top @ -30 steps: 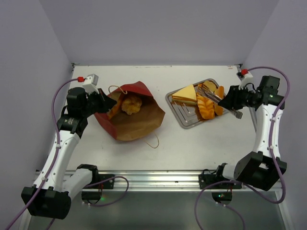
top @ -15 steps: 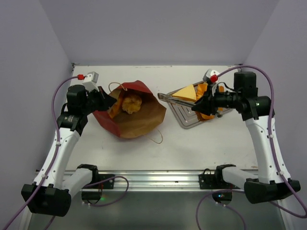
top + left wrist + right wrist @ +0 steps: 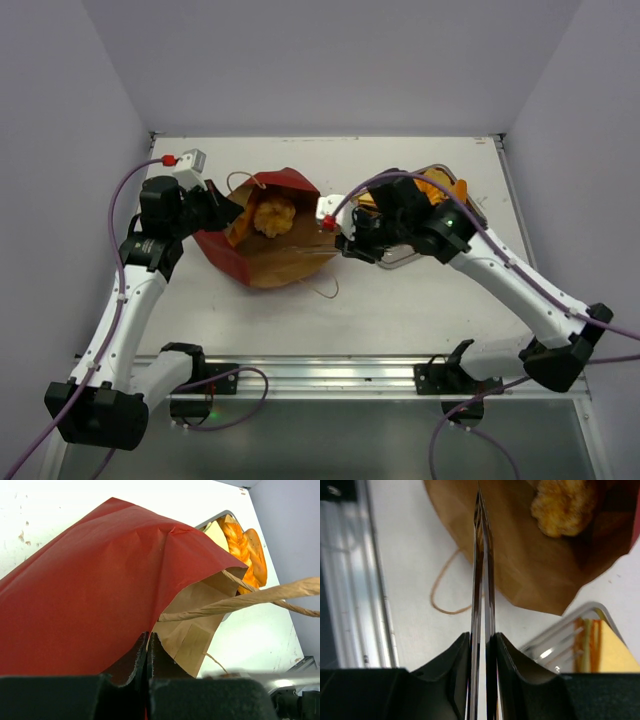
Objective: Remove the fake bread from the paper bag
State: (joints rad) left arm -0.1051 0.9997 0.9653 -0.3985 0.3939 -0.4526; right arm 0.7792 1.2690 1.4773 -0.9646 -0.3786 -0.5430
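Bumpy golden bread (image 3: 562,507) lies in the red paper bag (image 3: 270,262), near thin metal tongs (image 3: 481,570) the right gripper (image 3: 482,640) squeezes. The left gripper (image 3: 148,642) pinches the bag's edge.

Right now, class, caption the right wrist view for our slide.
Right claw grips metal tongs pointing into the open paper bag holding fake bread.

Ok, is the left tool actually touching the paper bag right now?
Touching. The left wrist view shows the left tool shut on the paper bag, with the bag's red wall pinched between its closed jaws.
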